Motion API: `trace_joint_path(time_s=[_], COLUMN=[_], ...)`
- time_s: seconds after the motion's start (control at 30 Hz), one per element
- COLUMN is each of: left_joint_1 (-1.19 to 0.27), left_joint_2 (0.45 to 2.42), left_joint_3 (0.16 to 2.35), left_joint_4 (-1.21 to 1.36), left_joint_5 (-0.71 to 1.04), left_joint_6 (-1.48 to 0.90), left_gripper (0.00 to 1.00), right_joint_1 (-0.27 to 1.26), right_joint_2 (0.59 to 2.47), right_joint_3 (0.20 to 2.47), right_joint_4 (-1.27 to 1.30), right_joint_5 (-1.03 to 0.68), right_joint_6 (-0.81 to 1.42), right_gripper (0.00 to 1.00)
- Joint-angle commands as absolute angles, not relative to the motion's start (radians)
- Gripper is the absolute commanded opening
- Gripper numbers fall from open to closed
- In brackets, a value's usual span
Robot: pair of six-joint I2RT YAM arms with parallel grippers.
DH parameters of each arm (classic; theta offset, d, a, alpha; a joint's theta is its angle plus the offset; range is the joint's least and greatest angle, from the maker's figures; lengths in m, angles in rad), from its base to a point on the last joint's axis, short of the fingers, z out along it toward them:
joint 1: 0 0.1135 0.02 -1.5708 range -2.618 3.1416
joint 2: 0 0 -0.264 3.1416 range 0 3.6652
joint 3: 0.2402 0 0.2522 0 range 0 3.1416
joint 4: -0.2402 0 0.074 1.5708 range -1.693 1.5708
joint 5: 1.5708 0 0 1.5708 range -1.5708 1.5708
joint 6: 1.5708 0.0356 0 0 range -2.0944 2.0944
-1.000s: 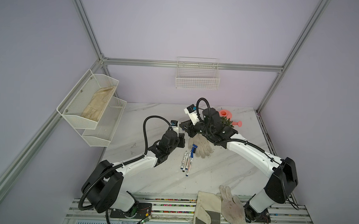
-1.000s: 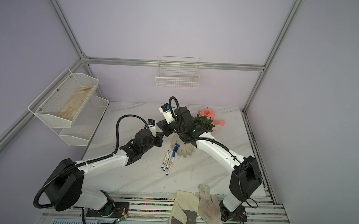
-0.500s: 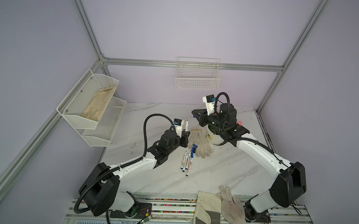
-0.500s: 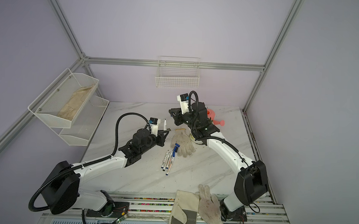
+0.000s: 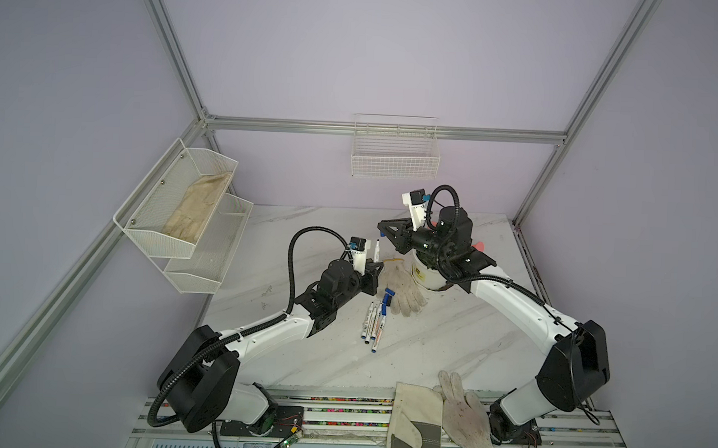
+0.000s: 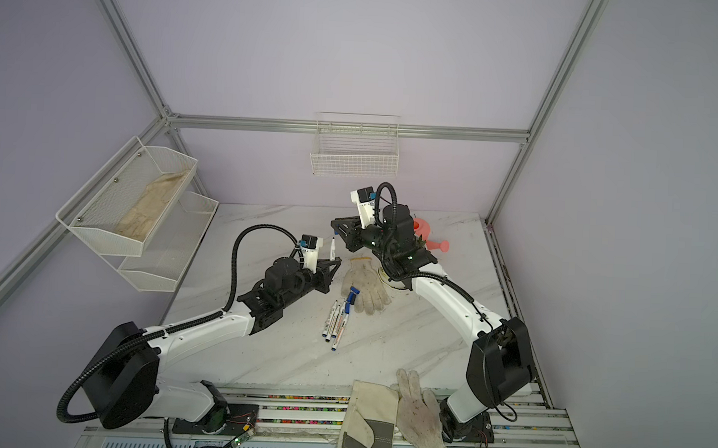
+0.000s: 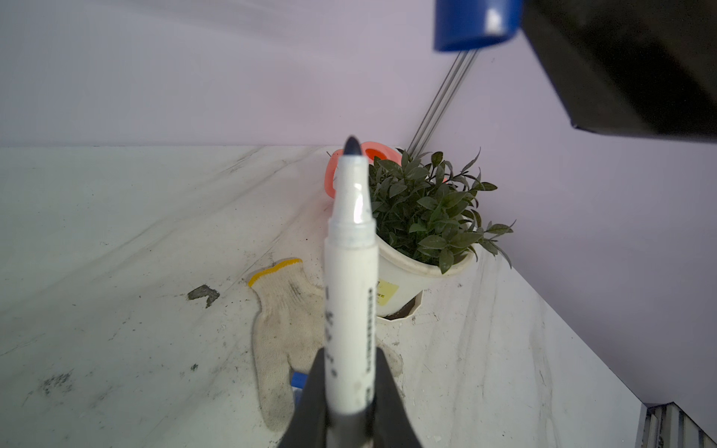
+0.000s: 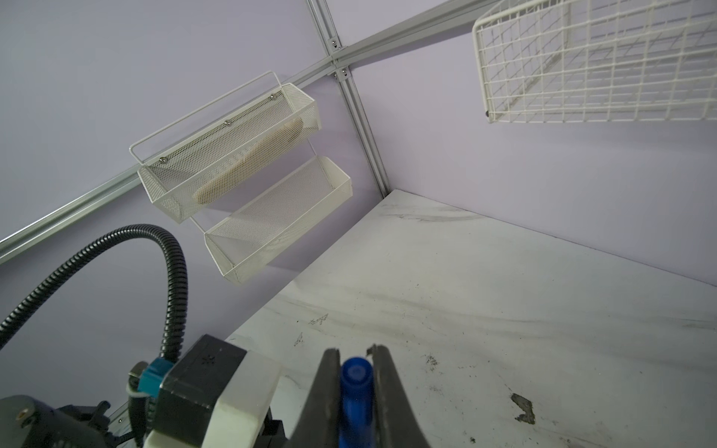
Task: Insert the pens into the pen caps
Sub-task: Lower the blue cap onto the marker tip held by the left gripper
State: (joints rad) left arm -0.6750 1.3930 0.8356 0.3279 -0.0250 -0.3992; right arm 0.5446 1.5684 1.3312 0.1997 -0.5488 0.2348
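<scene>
My left gripper (image 5: 374,268) (image 6: 333,266) (image 7: 351,366) is shut on a white pen (image 5: 376,250) (image 6: 332,249) (image 7: 351,271), held upright with its dark tip bare. Just above that tip and a little to the right, my right gripper (image 5: 384,233) (image 6: 336,230) (image 8: 354,357) is shut on a blue pen cap (image 7: 475,23) (image 8: 355,391). Cap and tip are apart. Several more pens (image 5: 373,322) (image 6: 336,322) lie side by side on the marble table (image 5: 447,349). A loose blue cap (image 5: 388,295) (image 6: 352,293) lies at their far end.
A white knitted glove (image 5: 402,283) lies beside the pens. Behind it are a potted plant (image 7: 426,205) and a pink watering can (image 6: 427,232). Two more gloves (image 5: 436,411) hang over the front edge. A mesh shelf (image 5: 183,213) hangs on the left wall, a wire basket (image 5: 393,151) on the back wall.
The left gripper has lifted and turned the pen upright. The right arm has drawn back to the right and risen with the cap, then moved slightly back to the left.
</scene>
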Motion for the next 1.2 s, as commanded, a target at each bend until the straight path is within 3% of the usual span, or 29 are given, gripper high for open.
trace_joint_path(time_s=[0.0,1.17], left_joint_1=[-0.682,-0.684], left_joint_2=[1.374,1.362], left_joint_3=[0.795,0.783], left_joint_4=[0.383,0.4], left_joint_5=[-0.01,-0.033], left_joint_6=[-0.374,-0.373], left_gripper=[0.0,0.0], right_joint_1=[0.548,0.548], right_joint_2=[1.588,1.643], right_joint_3=[1.319,1.331], right_joint_4=[0.241,0.24], right_joint_5=[-0.576,-0.586], right_joint_6=[0.256,0.264], right_gripper=[0.0,0.0])
